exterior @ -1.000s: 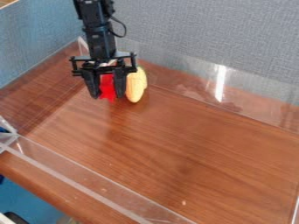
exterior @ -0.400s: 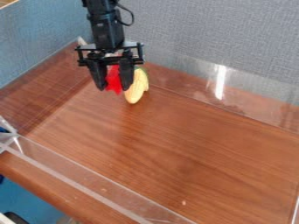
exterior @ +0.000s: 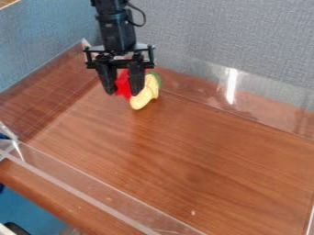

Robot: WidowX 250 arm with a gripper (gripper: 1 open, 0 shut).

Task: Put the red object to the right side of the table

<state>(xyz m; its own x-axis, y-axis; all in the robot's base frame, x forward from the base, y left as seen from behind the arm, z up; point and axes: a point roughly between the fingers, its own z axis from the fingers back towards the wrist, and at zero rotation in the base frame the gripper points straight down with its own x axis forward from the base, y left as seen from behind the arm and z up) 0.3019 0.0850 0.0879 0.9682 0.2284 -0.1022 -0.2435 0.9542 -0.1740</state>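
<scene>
So, going left to right: the left half of the table (exterior: 147, 156) is just bare wood grain with the clear wall along its edge. Up near the back, left of centre, the black claw (exterior: 120, 84) points almost straight down and is clamped on the red block (exterior: 123, 86), pinching it near the top with the lower end hanging between the fingers. The block looks lifted just clear of the tabletop, though it's hard to be sure from this angle. Right beside it, touching or nearly so, lies the yellow corn toy (exterior: 145, 94) with its green tip.

My guess on handling: the block looks like plain hard plastic, light and stiff, so it won't squash or sag, but the smooth faces could slip if the pinch is shallow. Grabbing it across the narrow sides, like now, seems sensible. Further right the table is open wood all the way to the far clear wall (exterior: 230, 84), plenty of room to set it down.
</scene>
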